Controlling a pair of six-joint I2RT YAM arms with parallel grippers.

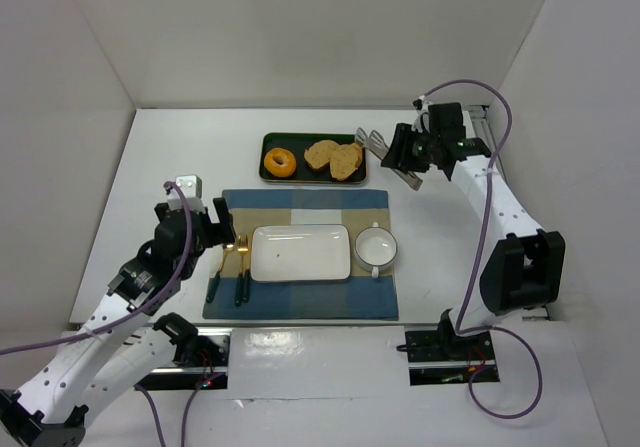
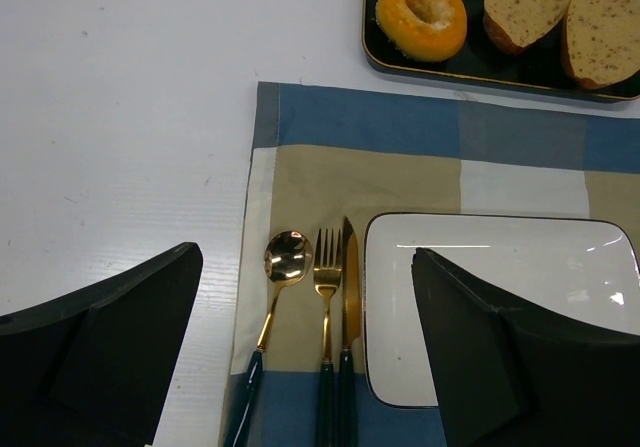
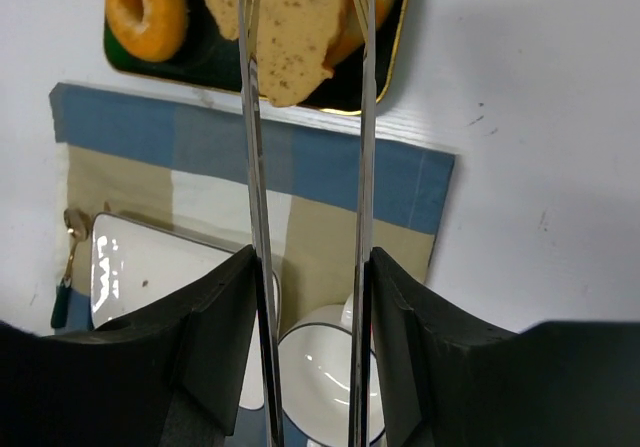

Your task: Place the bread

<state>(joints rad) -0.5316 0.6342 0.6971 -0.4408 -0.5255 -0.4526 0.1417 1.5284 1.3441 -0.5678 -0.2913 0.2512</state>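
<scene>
The bread (image 1: 347,161) (image 2: 603,32), a tan speckled elongated slice, lies on the dark tray (image 1: 300,176) beside a rounder slice (image 1: 322,153) (image 2: 525,7). My right gripper (image 1: 404,155) (image 3: 310,257) is shut on metal tongs (image 1: 374,143) (image 3: 252,167). Their tips hover at the tray's right end, next to the bread. In the right wrist view the bread (image 3: 290,27) shows between the two tong arms; the tips are cut off, so contact cannot be told. My left gripper (image 1: 222,222) (image 2: 307,255) stands open over the cutlery.
An orange doughnut (image 1: 279,162) (image 2: 421,14) fills the tray's left end. On the blue and tan placemat (image 1: 300,205) lie a white rectangular plate (image 1: 300,253), a white bowl (image 1: 377,248) and a gold spoon, fork and knife (image 2: 327,277). White walls enclose the table.
</scene>
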